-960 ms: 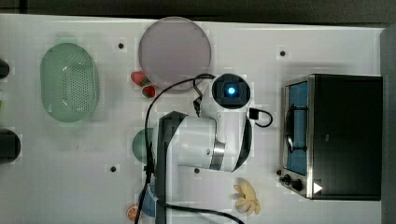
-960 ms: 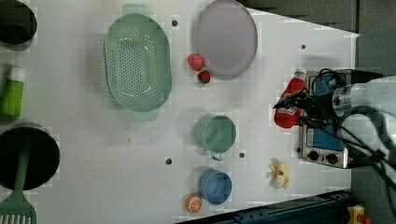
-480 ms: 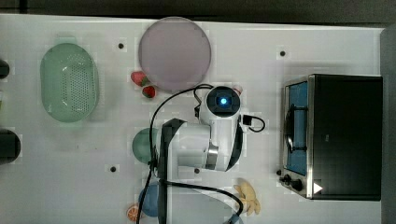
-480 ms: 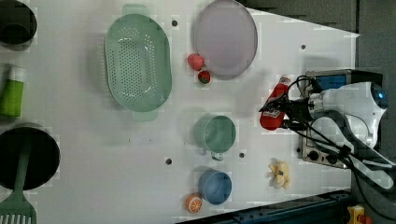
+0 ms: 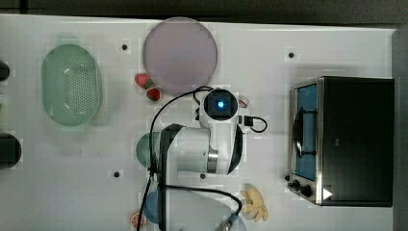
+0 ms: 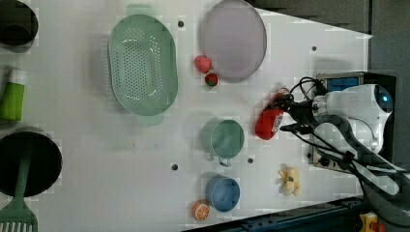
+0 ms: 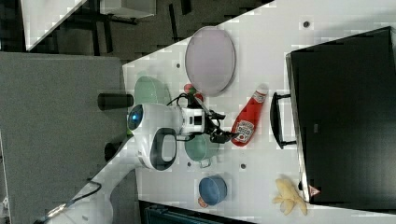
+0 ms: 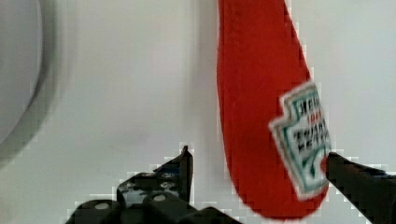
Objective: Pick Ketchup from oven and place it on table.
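The ketchup [image 7: 247,119], a red bottle with a white label, lies on its side on the white table [image 7: 261,60] between the purple plate and the oven [image 7: 345,112]. In the left view the ketchup [image 6: 270,120] rests to the right of the green cup. My gripper [image 7: 224,125] is at the bottle's wide end, open. In the wrist view the gripper [image 8: 261,172] straddles the ketchup [image 8: 261,93]; one finger [image 8: 184,165] stands clear of it and the other sits at the label's edge. From the top view, the arm covers the bottle except its white cap [image 5: 244,101]. The oven [image 5: 356,139] stands at the top view's right.
A purple plate [image 5: 180,54], two strawberries [image 5: 143,80] and a green colander [image 5: 71,91] lie across the table. A green cup [image 6: 223,138], a blue cup [image 6: 223,193] and an orange slice [image 6: 200,210] sit nearby. Bananas [image 5: 253,204] lie by the oven's front corner.
The arm has lowered the ketchup almost straight down. The bottle has come down onto the table and the fingers have spread off it.
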